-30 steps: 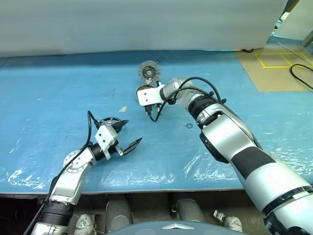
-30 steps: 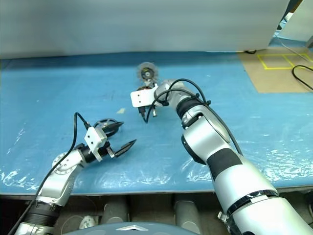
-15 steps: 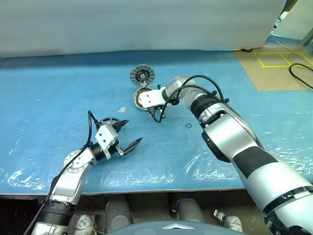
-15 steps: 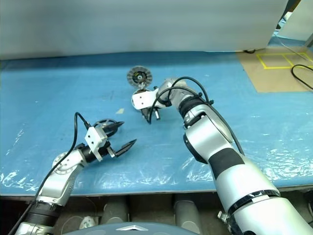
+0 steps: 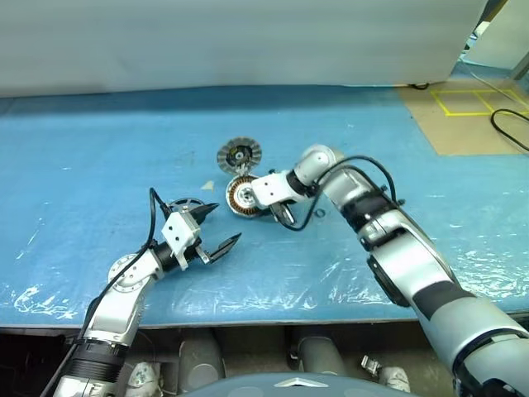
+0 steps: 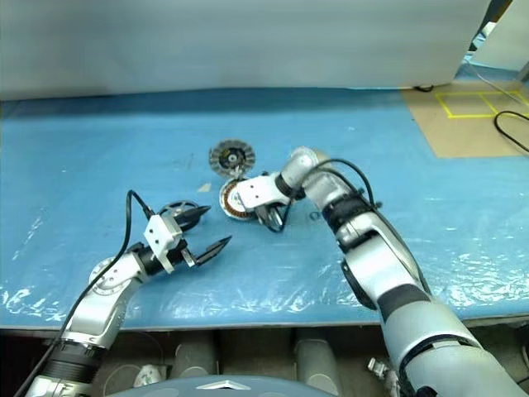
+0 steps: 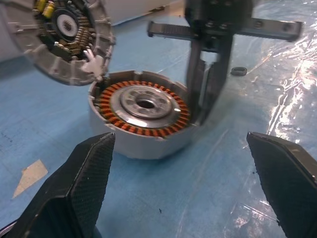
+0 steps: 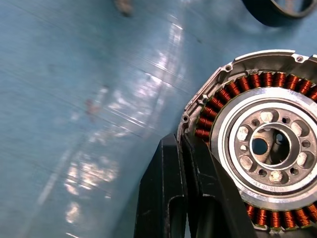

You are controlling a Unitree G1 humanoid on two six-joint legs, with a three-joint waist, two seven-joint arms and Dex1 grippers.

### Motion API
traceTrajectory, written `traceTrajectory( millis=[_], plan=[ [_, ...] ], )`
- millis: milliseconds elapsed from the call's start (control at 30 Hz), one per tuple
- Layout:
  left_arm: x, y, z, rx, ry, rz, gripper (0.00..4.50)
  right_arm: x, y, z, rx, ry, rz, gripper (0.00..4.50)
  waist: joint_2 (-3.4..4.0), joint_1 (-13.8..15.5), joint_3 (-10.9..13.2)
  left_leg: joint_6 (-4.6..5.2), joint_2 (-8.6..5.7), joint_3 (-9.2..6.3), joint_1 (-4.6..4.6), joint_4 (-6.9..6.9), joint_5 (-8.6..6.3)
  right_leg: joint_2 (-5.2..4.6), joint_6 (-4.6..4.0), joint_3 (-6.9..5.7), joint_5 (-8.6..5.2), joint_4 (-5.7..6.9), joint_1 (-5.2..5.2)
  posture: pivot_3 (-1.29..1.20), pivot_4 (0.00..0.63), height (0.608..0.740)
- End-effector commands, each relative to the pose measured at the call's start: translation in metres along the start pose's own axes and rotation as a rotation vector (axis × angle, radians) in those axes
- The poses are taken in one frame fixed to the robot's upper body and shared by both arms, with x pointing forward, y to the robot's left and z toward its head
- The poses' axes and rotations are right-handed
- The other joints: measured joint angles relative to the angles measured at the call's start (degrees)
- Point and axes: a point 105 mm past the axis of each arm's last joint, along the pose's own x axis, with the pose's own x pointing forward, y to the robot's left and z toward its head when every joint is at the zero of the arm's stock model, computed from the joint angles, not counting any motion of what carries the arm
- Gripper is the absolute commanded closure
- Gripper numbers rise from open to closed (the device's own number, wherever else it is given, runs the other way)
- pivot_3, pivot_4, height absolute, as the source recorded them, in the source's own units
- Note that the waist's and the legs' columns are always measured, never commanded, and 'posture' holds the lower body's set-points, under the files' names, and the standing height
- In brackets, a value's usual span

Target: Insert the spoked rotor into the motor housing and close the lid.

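The motor housing (image 5: 242, 196) lies face up in the middle of the blue table, its copper windings (image 7: 143, 106) showing. Its lid (image 5: 239, 155) is swung open behind it, joined at the rim, inner face up. My right gripper (image 5: 283, 219) is shut on the housing's rim, pointing down at a slant, holding it between its fingers. The spoked rotor (image 5: 186, 203) lies flat just behind my left gripper (image 5: 223, 223), partly hidden by it. That gripper stands open and empty, level, aimed at the housing a short way off.
A small dark ring (image 5: 319, 212) lies on the table right of the housing. A pale scrap (image 5: 207, 184) lies left of it. Clear plastic film covers the blue table top (image 5: 99, 149). The front edge runs close below my left arm.
The right gripper drew back toward me and tipped further down. The housing and its open lid slid nearer with it. The left arm stayed still.
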Motion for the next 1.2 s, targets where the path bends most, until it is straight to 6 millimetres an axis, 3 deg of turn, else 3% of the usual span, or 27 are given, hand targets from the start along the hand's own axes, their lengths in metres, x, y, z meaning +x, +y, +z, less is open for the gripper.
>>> traceTrajectory(
  millis=[33,267,533,633,733,767,1000,1200],
  plan=[
    [0.001,-0.002,0.008,0.018,-0.027,-0.015,0.0,0.002,0.022,0.012,0.012,-0.029,0.074,4.47,-0.02,0.0,-0.01,-0.02,0.0,-0.01,0.04,0.0,-0.01,0.0,0.0,0.0,0.0,0.01,0.04,0.0,0.15,0.74],
    [-0.001,-0.007,0.011,0.013,-0.036,-0.04,0.0,-0.008,0.033,0.036,0.055,-0.114,0.061,4.47,-0.02,-0.17,-0.01,-0.09,-0.02,-0.07,0.16,0.0,-0.04,0.0,0.02,0.02,-0.01,0.01,0.15,0.0,0.15,0.74],
    [-0.009,-0.016,0.008,-0.001,-0.023,-0.054,0.0,-0.005,0.024,0.038,0.075,-0.13,0.009,4.47,-0.02,-0.35,-0.01,-0.1,-0.03,-0.1,0.13,0.0,-0.04,0.0,0.02,0.02,-0.01,-0.04,0.15,0.0,0.15,0.74],
    [-0.015,-0.018,0.008,-0.004,-0.013,-0.053,0.0,-0.007,0.016,0.041,0.095,-0.174,-0.041,3.86,-0.02,-0.4,-0.01,-0.1,-0.03,-0.1,0.14,0.0,-0.04,0.01,0.02,0.02,-0.01,-0.03,0.14,0.0,0.15,0.74],
    [-0.018,-0.019,0.007,-0.007,-0.005,-0.052,0.0,-0.021,0.008,0.047,0.153,-0.273,-0.082,2.82,-0.02,-0.29,-0.01,-0.1,-0.03,-0.11,0.14,0.0,-0.04,0.0,0.02,0.02,-0.01,-0.02,0.15,0.0,0.15,0.74],
    [-0.019,-0.021,0.007,-0.012,-0.003,-0.056,0.0,-0.035,0.006,0.047,0.193,-0.319,-0.098,2.56,-0.02,-0.23,-0.01,-0.1,-0.04,-0.11,0.12,0.0,-0.05,0.0,0.02,0.02,-0.01,-0.03,0.15,0.0,0.15,0.74],
    [-0.013,-0.027,0.005,-0.037,-0.01,-0.091,0.0,-0.087,0.011,0.033,0.331,-0.414,-0.198,2.56,-0.02,0.93,-0.01,-0.11,-0.13,-0.12,0.03,0.01,-0.02,-0.02,0.03,0.01,-0.01,-0.11,0.16,0.0,0.15,0.74],
    [-0.002,-0.032,0.004,-0.057,-0.027,-0.137,0.0,-0.089,0.045,0.015,0.446,-0.365,-0.227,2.56,-0.02,1.28,-0.01,-0.19,-0.08,-0.17,0.12,-0.06,0.02,0.01,0.08,0.03,-0.05,-0.09,0.15,0.0,0.15,0.74]
  ],
)
